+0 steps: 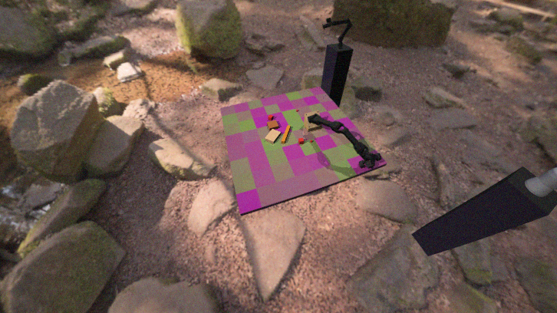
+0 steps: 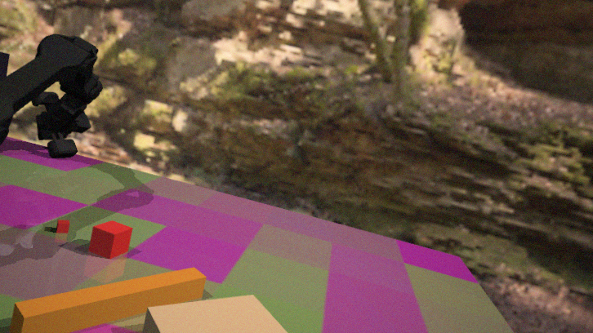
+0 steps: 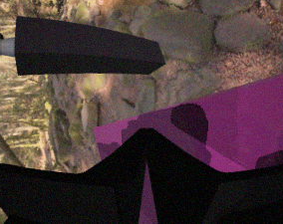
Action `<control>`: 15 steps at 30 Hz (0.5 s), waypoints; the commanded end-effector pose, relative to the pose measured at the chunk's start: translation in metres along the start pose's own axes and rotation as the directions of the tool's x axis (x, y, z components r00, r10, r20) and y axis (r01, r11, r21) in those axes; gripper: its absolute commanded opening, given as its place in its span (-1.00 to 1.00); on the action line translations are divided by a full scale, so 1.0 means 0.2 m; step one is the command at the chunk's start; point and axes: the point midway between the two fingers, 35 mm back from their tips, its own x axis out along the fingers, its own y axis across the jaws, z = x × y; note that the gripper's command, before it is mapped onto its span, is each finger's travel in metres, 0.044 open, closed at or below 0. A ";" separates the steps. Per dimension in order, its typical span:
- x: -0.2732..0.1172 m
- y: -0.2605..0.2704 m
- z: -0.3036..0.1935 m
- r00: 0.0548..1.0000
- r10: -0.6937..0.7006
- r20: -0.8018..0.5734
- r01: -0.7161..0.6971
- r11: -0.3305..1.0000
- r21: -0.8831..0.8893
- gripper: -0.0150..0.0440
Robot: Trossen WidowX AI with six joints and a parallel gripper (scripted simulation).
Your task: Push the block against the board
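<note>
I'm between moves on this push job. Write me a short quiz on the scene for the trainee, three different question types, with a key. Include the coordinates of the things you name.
1. True or false: the gripper (image 1: 367,164) (image 2: 62,148) (image 3: 145,134) is shut on a red cube.
2. Which colour is the long bar (image 1: 285,134) (image 2: 109,299) near the tan block (image 1: 272,136) (image 2: 214,315)?
A) purple
B) orange
C) black
3. Fill in the missing word: in the exterior view, the larger cube (image 1: 301,140) (image 2: 110,240) is ____ in colour.

Key: 1 false, it is shut with nothing between its fingers; 2 B; 3 red.
</note>
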 end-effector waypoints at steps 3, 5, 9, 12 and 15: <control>-0.14 -0.16 0.21 0.994 -0.062 0.094 0.064 0.998 -0.014 -0.49; -0.18 -0.22 0.28 0.989 -0.087 0.123 0.089 0.996 -0.014 -0.49; -0.28 -0.34 0.40 0.974 -0.137 0.180 0.141 0.990 -0.010 -0.49; -0.35 -0.43 0.48 0.960 -0.174 0.221 0.180 0.984 -0.006 -0.49; -0.43 -0.51 0.56 0.942 -0.211 0.260 0.219 0.976 0.001 -0.49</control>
